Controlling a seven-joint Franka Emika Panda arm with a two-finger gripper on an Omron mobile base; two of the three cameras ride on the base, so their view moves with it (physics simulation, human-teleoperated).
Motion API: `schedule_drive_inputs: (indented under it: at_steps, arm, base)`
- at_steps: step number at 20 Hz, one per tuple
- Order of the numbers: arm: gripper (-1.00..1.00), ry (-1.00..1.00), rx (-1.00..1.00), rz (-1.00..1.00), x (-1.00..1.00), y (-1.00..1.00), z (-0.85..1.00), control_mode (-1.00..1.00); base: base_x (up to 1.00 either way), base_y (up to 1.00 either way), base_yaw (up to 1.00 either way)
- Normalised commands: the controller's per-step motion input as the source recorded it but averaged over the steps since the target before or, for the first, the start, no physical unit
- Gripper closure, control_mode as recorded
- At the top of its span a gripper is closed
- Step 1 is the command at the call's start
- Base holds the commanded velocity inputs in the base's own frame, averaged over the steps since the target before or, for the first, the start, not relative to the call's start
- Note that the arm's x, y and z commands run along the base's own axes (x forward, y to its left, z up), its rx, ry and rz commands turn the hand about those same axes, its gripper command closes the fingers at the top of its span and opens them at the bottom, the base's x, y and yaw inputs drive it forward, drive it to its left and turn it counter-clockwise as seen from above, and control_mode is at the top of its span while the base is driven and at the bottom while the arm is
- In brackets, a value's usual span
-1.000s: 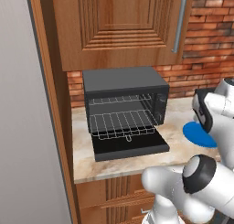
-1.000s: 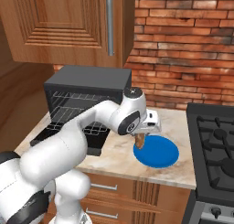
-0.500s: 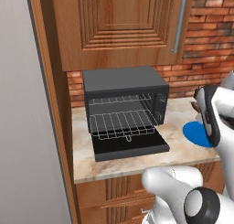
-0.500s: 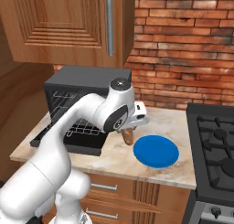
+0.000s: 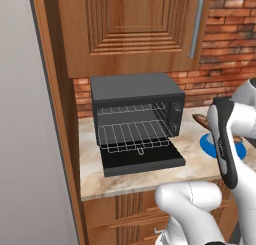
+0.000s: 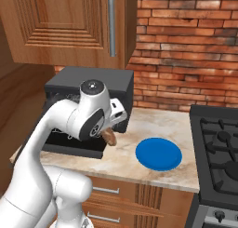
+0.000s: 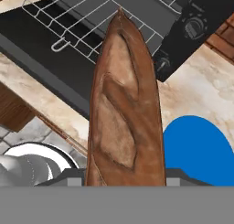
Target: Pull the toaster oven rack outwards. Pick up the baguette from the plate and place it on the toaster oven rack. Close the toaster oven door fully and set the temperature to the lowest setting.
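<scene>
Gripper point(image 6: 110, 131): clamped on the baguette, carried above the counter between plate and oven; fingertips showing on either side of the loaf in the hand view.
Baguette point(image 7: 123, 113): brown, pointed, held off the plate; far tip aimed at the rack in the hand view; seen as a brown stub under the wrist in the right base view point(image 6: 109, 136).
Plate point(image 6: 158, 153): bright blue, round, flat on the counter point(image 6: 153, 124), bare, right of the oven and apart from it.
Toaster oven door point(image 5: 142, 161): folded down flat, fully open.
Toaster oven rack point(image 5: 134, 134): silver wire grid drawn out over the open door, small loop at its front edge.
Toaster oven point(image 5: 135, 91): dark grey box against the brick wall point(image 6: 186, 45), below a wooden cabinet point(image 5: 132, 29); control knobs point(image 7: 194, 25) on its right front strip.
</scene>
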Motion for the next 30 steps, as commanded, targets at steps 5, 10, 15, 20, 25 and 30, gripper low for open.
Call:
schedule_drive_inputs:
  at_steps: [5, 10, 15, 20, 25, 30]
  arm:
    - [1.0, -0.03, -0.17, 0.31, 0.0, 0.65, 0.21, -1.0]
    - [1.0, 0.0, -0.2, 0.28, 0.0, 0.6, 0.15, -1.0]
    - [1.0, 0.0, -0.17, 0.25, 0.03, 0.6, 0.02, -1.0]
    - [1.0, 0.0, -0.11, 0.21, 0.1, 0.57, 0.0, -1.0]
    - [1.0, 0.0, 0.0, 0.09, 0.08, 0.35, 0.0, -1.0]
    - [1.0, 0.0, 0.0, 0.04, 0.16, 0.28, 0.0, -1.0]
  base:
    - [0.0, 0.0, 0.0]
    - [0.0, 0.0, 0.0]
    - [0.0, 0.0, 0.0]
    - [0.0, 0.0, 0.0]
    - [0.0, 0.0, 0.0]
    - [0.0, 0.0, 0.0]
